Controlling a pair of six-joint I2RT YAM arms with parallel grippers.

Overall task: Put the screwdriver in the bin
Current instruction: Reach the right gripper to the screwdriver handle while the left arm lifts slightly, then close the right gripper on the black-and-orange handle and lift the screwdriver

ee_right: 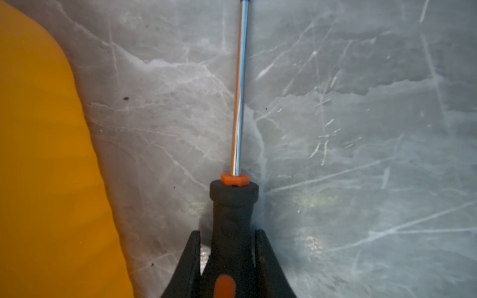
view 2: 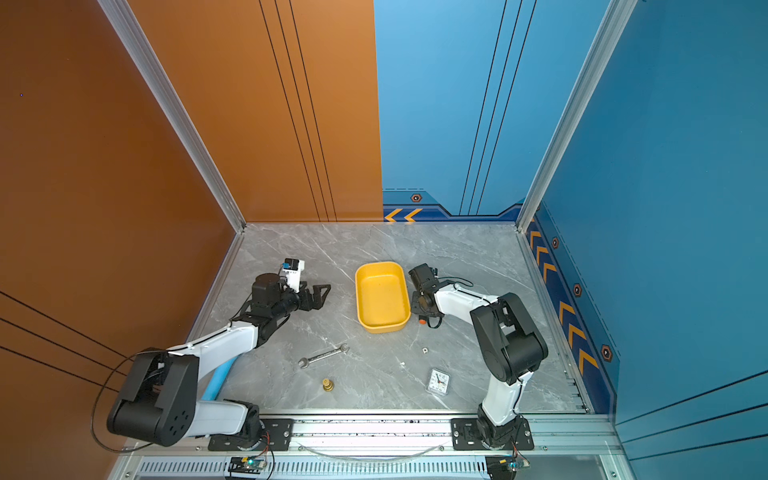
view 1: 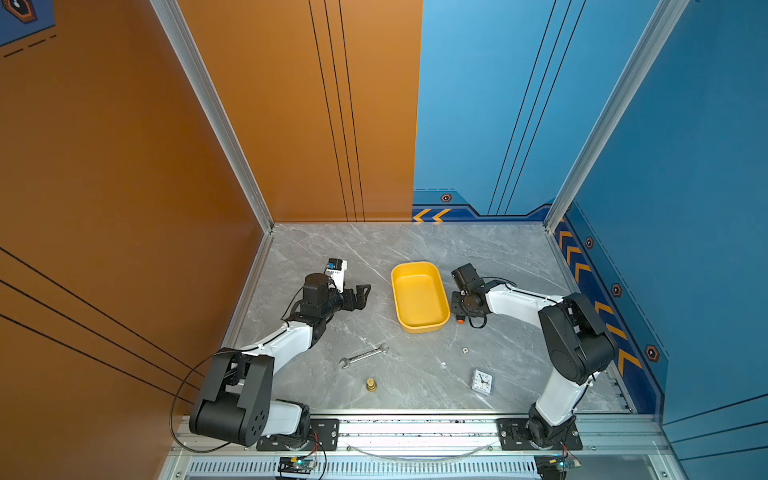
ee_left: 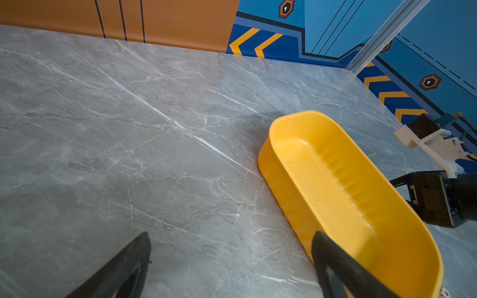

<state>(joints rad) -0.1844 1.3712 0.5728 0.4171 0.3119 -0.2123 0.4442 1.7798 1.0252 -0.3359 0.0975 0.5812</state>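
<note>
In both top views the yellow bin [view 1: 419, 296] sits near the middle of the grey tabletop [view 1: 415, 374] with nothing in it. The right pincer [view 1: 459, 311] points down just beside the bin's right wall. Only the orange end of the screwdriver [view 1: 460, 321] shows beneath it, outside the bin. The left pincer [view 1: 364, 296] hangs to the left of the bin, apart from it, with its jaws spread and nothing between them. Nearer the front lie a wrench [view 1: 363, 356], a small brass piece [view 1: 371, 384] and a small clock [view 1: 482, 381]. The left wrist view shows the two black fingers [ee_left: 140, 247] wide apart over bare tabletop, with the bin alongside. The right wrist view shows the right pincer closed on the black part of the screwdriver's handle. The shiny shaft [ee_right: 239, 103] runs straight ahead over the tabletop, and the bin's outer wall [ee_right: 38, 154] stands close by. I cannot tell whether the tool is off the surface.
</note>
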